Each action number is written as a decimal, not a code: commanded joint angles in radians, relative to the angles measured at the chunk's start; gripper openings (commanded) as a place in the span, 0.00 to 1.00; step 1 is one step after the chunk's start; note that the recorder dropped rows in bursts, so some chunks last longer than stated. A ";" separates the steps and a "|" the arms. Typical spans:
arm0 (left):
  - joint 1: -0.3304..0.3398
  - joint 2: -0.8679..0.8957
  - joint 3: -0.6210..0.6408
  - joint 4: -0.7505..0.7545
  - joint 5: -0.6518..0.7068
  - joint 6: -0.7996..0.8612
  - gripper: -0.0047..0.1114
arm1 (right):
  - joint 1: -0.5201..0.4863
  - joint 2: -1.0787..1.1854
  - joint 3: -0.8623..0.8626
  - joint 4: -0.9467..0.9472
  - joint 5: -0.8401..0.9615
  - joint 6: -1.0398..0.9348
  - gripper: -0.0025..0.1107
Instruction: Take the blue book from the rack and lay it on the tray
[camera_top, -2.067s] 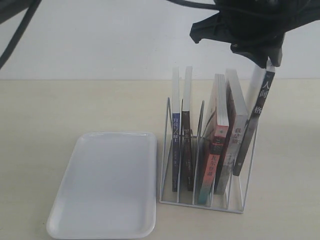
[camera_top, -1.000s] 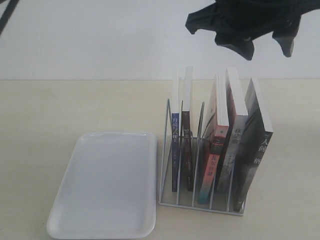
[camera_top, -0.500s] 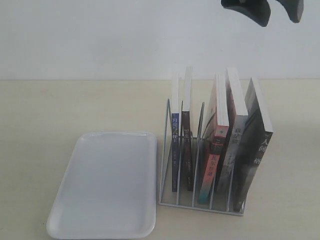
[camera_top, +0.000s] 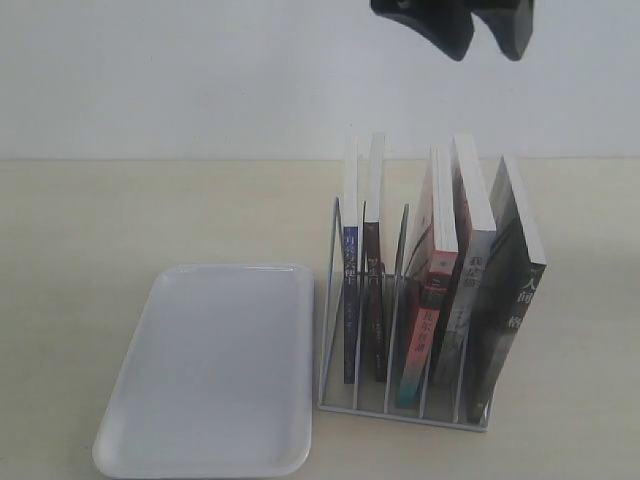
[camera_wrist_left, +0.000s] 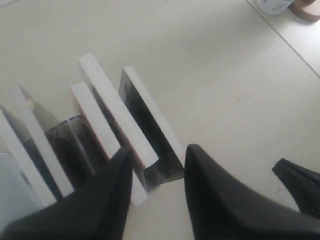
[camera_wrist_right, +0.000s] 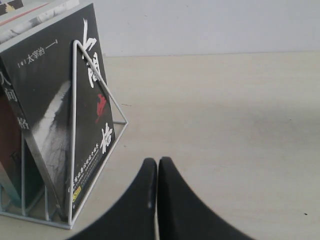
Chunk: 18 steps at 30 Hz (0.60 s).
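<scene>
The blue book (camera_top: 350, 300) stands upright in the leftmost slot of the white wire rack (camera_top: 327, 310), spine toward the camera. The white tray (camera_top: 215, 370) lies flat on the table just left of the rack, with nothing on it. My left gripper (camera_top: 482, 28) (camera_wrist_left: 159, 149) hangs high above the rack's right half, open, nothing between its dark fingers (camera_wrist_left: 200, 170). My right gripper (camera_wrist_right: 157, 162) is shut on nothing, low over the table beside the rack's (camera_wrist_right: 74, 125) end with the black-covered book (camera_wrist_right: 50, 105). It is out of the exterior view.
The rack also holds a brown-spined book (camera_top: 374, 300), a pink-red book (camera_top: 430, 300), a grey-white book (camera_top: 468, 290) and the black-covered book (camera_top: 510, 310). Small round objects (camera_wrist_left: 300, 7) sit beyond a table seam. Bare tabletop surrounds rack and tray.
The black-covered book, tilted under the gripper two seconds ago, now stands in the rack's right slot. The left gripper has narrowed its jaws and shifted left over the last half second.
</scene>
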 joint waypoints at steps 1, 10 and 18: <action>-0.004 -0.102 0.112 0.069 -0.001 -0.007 0.33 | -0.003 -0.004 -0.001 -0.004 -0.010 0.001 0.02; -0.002 -0.226 0.394 0.246 -0.001 -0.097 0.33 | -0.003 -0.004 -0.001 -0.004 -0.010 0.001 0.02; -0.002 -0.217 0.501 0.320 -0.080 -0.147 0.33 | -0.003 -0.004 -0.001 -0.004 -0.005 0.001 0.02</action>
